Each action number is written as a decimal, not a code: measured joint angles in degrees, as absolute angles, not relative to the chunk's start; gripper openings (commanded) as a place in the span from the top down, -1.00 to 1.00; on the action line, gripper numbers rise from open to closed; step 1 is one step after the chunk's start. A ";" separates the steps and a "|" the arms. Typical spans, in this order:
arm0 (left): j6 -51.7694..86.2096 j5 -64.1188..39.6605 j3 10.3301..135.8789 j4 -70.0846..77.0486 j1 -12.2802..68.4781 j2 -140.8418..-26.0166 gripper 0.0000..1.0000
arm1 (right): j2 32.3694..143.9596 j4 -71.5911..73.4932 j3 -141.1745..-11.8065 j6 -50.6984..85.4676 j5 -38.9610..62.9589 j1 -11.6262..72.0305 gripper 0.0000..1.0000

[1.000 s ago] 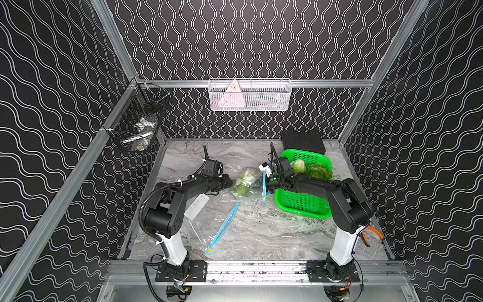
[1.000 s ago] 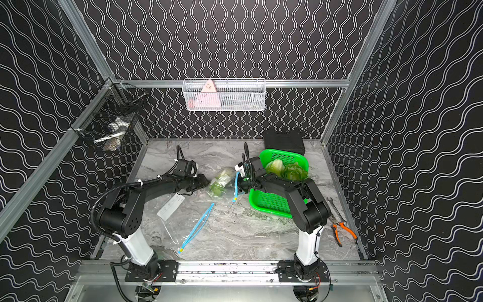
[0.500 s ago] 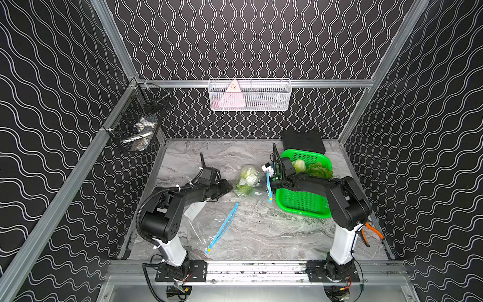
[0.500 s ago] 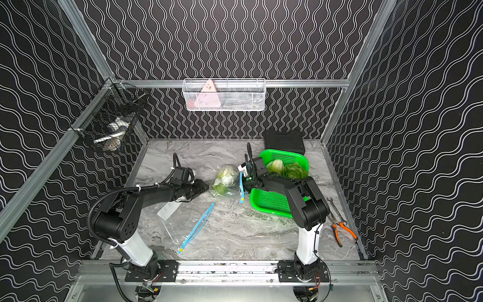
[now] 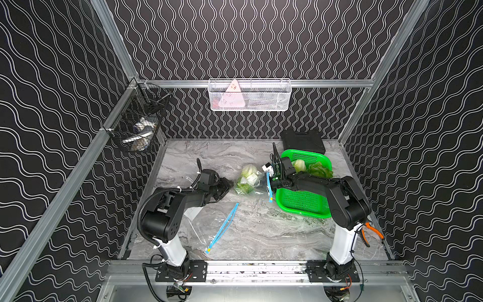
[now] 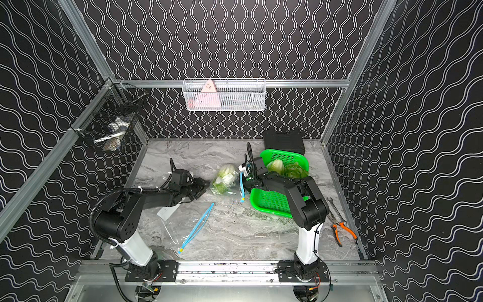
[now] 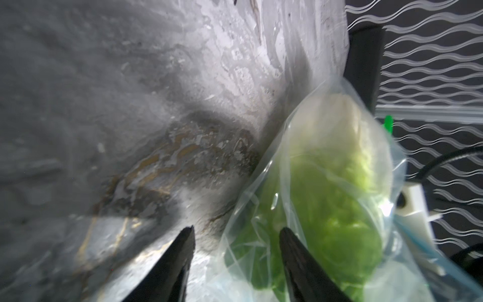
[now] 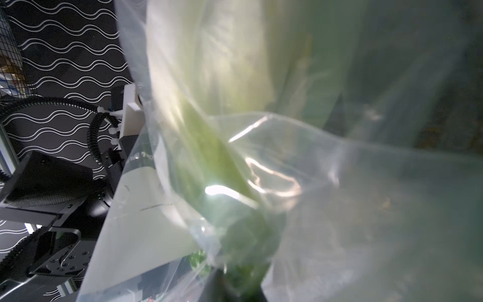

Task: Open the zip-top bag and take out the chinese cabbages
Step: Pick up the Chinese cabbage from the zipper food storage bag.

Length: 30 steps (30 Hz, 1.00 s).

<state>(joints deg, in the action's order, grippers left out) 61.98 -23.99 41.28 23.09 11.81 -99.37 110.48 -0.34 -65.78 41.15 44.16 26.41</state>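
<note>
right pincer (image 5: 272, 180): clamped tight on the mouth edge of the bag (image 5: 248, 180). the blue zip strip (image 5: 269, 192) dangles just below the grip. that end is lifted and the rest slumps on the table (image 5: 235, 157).

left pincer (image 7: 236, 230): about half open, holding nothing. one finger (image 7: 295, 261) lies against the bag's plastic, the other over bare table.

cabbage (image 7: 334, 183): one head still in the bag. two more heads (image 5: 299, 165) lie in the green basket (image 5: 303, 206) beside your right arm.

step, as i read it: getting the last head out. can't tell how wide the mouth gapes.

next: your left pincer sits at the end away from the zip, so it can't reach in from there. bring it round to the mouth, or pinch the bottom corner and tip the head out. take care not to squeeze the head through the plastic.
</note>
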 measured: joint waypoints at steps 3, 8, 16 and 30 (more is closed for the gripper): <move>65.36 -24.64 40.93 27.73 12.16 -102.06 0.26 | 110.54 -0.30 -65.71 41.17 44.05 26.41 1.00; 69.12 -25.74 40.42 33.06 12.73 -104.66 0.99 | 110.61 -0.19 -65.63 41.36 44.05 26.41 1.00; 69.19 -25.30 39.40 33.43 11.75 -102.50 1.00 | 109.34 -0.08 -64.95 41.34 42.98 26.41 1.00; 65.80 -21.96 37.01 31.40 2.76 -96.75 1.00 | 97.49 -1.10 -59.70 40.93 42.52 20.67 1.00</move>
<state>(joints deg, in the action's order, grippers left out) 65.80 -21.96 37.01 31.40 2.76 -96.75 97.49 -1.10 -59.70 40.93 42.52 20.67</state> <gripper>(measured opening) 0.050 0.058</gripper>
